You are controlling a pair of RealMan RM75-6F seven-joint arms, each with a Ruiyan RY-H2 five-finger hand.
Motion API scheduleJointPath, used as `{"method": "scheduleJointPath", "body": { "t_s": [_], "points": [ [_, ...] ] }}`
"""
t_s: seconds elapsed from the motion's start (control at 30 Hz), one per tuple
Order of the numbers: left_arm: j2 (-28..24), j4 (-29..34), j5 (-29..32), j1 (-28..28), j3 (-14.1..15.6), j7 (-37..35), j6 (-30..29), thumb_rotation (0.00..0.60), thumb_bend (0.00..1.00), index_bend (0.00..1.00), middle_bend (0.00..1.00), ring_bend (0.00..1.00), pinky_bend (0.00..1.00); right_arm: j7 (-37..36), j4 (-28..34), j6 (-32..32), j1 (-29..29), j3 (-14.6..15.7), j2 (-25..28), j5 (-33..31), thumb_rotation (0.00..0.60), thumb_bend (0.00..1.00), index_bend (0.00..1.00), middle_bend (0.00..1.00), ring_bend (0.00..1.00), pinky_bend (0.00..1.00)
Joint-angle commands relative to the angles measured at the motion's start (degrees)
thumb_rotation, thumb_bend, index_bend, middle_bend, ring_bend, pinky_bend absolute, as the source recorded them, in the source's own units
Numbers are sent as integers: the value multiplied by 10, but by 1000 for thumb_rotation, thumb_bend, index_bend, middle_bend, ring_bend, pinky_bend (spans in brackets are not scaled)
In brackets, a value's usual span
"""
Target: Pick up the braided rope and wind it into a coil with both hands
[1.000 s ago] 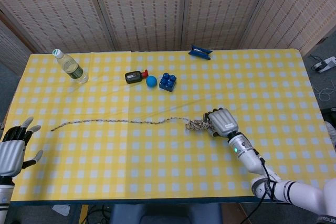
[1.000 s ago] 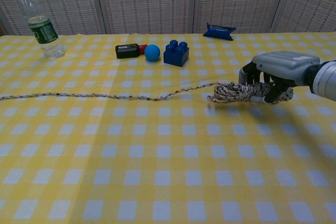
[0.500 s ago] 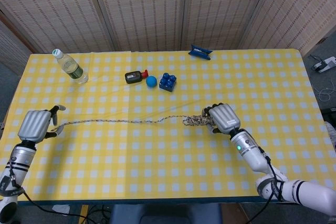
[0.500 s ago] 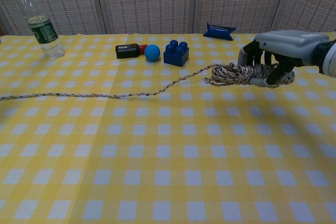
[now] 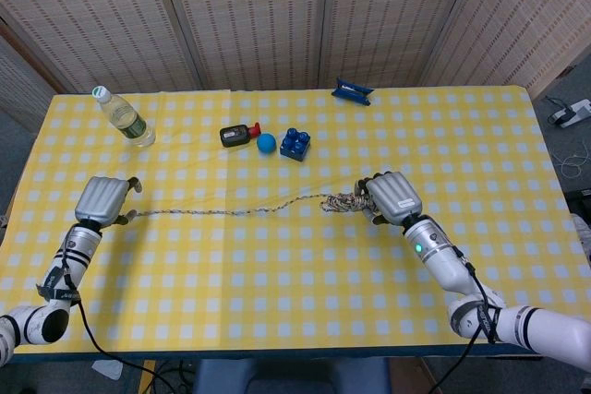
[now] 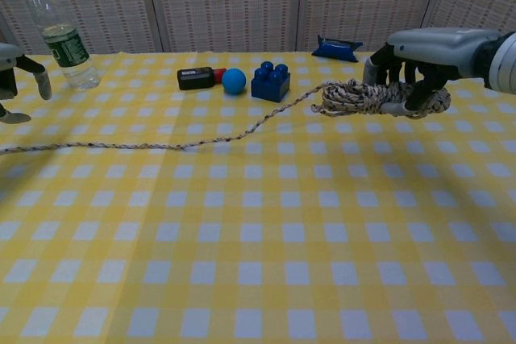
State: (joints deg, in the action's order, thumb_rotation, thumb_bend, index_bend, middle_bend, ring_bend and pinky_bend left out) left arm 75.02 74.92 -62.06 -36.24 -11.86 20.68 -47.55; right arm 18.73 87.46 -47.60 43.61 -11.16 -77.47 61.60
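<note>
- Head view: the right hand was clenched around a small bundle of the braided rope, its fingers curled over the wound end
- From that bundle the rope ran leftward in a loose line across the yellow checked tablecloth to the left hand
- The left hand sat palm down over the rope's far end, fingers bent; whether it gripped the rope could not be told
- Chest view: the right hand held the bundle lifted off the cloth, and the strand sloped down from it to the table
- Only the left hand's fingertips showed at the frame edge, above the rope's tail, apart from it
</note>
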Motion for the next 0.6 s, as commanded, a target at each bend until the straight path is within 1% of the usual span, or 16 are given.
{"method": "scheduleJointPath", "body": {
  "t_s": [0.03, 0.17, 0.33, 0.47, 0.6],
  "points": [
    [11, -5, 20, -12, 5, 21, 6, 600, 294, 512, 1000, 945, 1000, 2, 3, 3, 5, -1, 2, -8, 600, 464, 571, 501, 403, 427],
    [21, -4, 34, -18, 13, 39, 2, 600, 294, 511, 1000, 952, 1000, -1, 3, 0, 8, -4, 3, -15, 600, 464, 573, 503, 410, 434],
    [37, -11, 46, -22, 18, 42, -3, 600, 294, 515, 1000, 962, 1000, -1, 2, 2, 13, -1, 6, -21, 600, 465, 575, 504, 413, 435],
    [57, -28, 52, -28, 21, 45, -10, 600, 293, 550, 1000, 975, 1000, -2, 0, 3, 15, 3, 5, -23, 600, 465, 575, 504, 414, 435],
    [75, -53, 66, -36, 25, 56, -2, 600, 294, 573, 1000, 980, 1000, -6, -2, 2, 16, 7, 3, -21, 600, 465, 578, 507, 419, 440]
  ]
}}
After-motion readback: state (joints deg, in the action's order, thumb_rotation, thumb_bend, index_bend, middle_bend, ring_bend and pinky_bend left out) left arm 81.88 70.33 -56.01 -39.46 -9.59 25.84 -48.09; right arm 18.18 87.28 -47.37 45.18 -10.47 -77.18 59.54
